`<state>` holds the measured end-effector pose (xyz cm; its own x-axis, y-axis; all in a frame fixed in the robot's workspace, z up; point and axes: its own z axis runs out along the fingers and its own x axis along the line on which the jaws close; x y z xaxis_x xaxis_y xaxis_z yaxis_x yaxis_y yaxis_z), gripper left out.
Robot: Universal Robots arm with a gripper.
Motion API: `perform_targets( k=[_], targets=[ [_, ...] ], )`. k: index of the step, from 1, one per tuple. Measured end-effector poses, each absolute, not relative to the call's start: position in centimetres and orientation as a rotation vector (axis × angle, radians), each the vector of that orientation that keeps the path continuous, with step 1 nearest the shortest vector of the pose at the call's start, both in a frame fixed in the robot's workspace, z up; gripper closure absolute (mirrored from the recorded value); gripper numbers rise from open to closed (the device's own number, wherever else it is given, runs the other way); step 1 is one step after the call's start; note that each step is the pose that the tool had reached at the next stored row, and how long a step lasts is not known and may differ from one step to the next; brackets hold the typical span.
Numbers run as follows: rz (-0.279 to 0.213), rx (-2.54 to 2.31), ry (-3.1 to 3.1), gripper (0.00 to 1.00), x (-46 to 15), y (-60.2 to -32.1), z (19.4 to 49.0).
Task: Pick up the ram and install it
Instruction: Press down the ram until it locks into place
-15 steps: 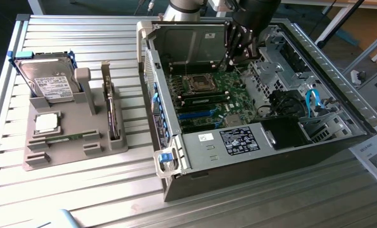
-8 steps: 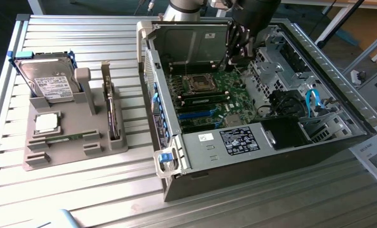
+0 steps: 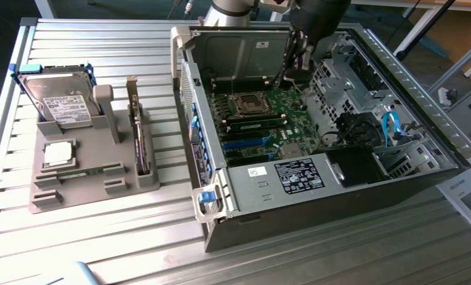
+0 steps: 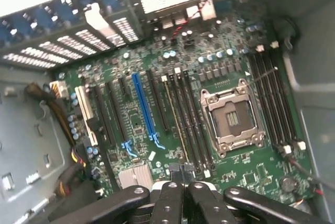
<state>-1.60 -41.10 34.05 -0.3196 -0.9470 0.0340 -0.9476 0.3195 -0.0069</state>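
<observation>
- My fingers (image 4: pixel 183 182) are pressed fully together, with no gap between the pads; their tips sit just at the near end of the ram (image 4: pixel 174 119), and they do not pinch it, at most they touch it
- The ram stands edge-up in a memory slot of the motherboard (image 4: pixel 131 67), between the blue slot (image 4: pixel 144 111) and the open processor socket (image 4: pixel 230 111); empty black slots lie just beside it on both sides
- Close round my tips: a small silver heat sink (image 4: pixel 136 176), and a bundle of yellow and black cables (image 4: pixel 63 124) along the case wall
- In the exterior view I (image 3: pixel 294 74) reach down into the computer case (image 3: pixel 330 196) at about 12 o'clock of its opening; a blue cable (image 3: pixel 389 127) loops by the drive bays at 3 o'clock
- At 9 o'clock of the case, well apart on the slatted table (image 3: pixel 140 237), stands a grey holder (image 3: pixel 85 190); it carries the hard drive (image 3: pixel 61 101) upright at its far end and the square processor chip (image 3: pixel 59 153) lying flat in a recess
</observation>
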Motion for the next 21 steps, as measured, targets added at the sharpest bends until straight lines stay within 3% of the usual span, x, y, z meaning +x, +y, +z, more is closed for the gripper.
perform_targets(
  k=[21],
  targets=[
    [0.029, 1.126, -2.901, 0.90, -1.60, -41.10, 34.05]
  ],
)
